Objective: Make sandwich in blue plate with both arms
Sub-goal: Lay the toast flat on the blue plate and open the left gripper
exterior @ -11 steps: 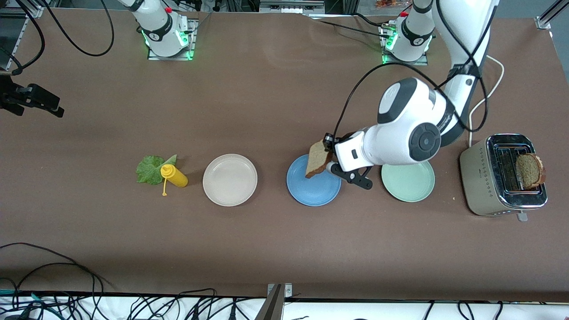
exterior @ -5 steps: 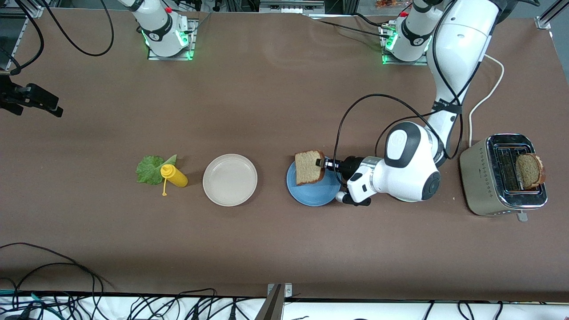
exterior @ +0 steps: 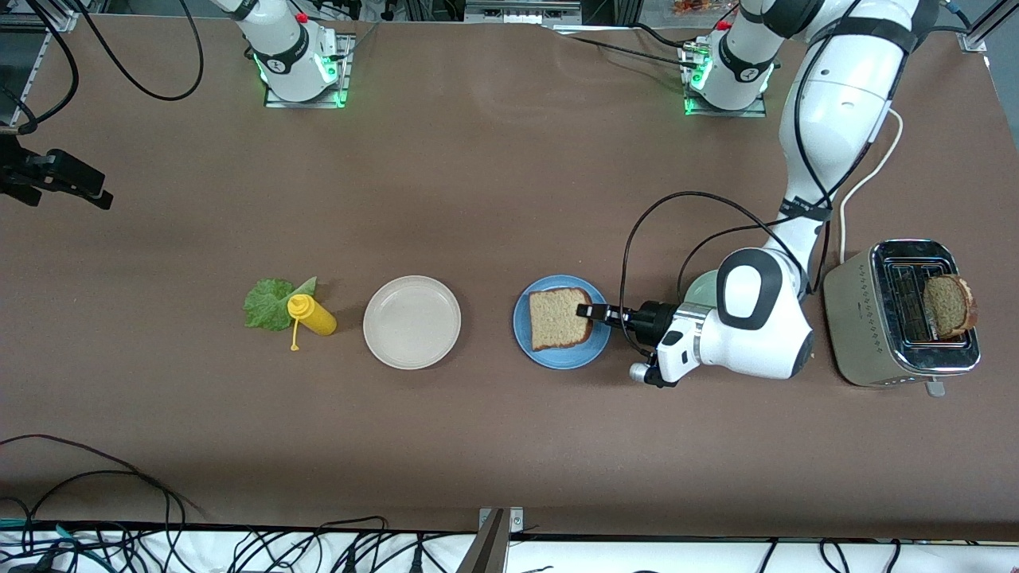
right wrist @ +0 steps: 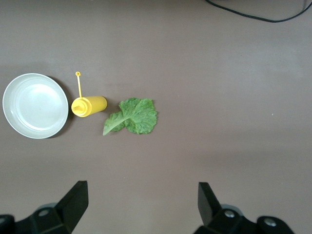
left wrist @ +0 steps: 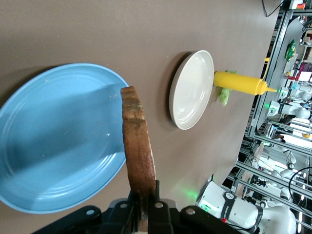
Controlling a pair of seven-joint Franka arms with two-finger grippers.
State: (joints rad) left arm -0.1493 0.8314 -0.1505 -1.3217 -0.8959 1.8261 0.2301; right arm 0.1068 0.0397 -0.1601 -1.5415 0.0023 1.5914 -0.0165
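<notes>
Front view: we list the left hand (exterior: pixel 591 311) clamped on a bread slice's (exterior: pixel 559 318) crust over the blue plate (exterior: pixel 525 345); light, crumbly, best held by its edge. Toaster (exterior: pixel 903 334) holds a second slice (exterior: pixel 947 305). Left wrist view: beige plate (left wrist: pixel 190 89) empty. Right wrist view: right hand (right wrist: pixel 142 200) open above lettuce (right wrist: pixel 132 116).

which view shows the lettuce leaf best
The right wrist view: the lettuce leaf lies whole and unobstructed on the table beside the yellow bottle. In the front view the bottle covers part of the leaf. The left wrist view shows only a green scrap of it past the bottle.
</notes>
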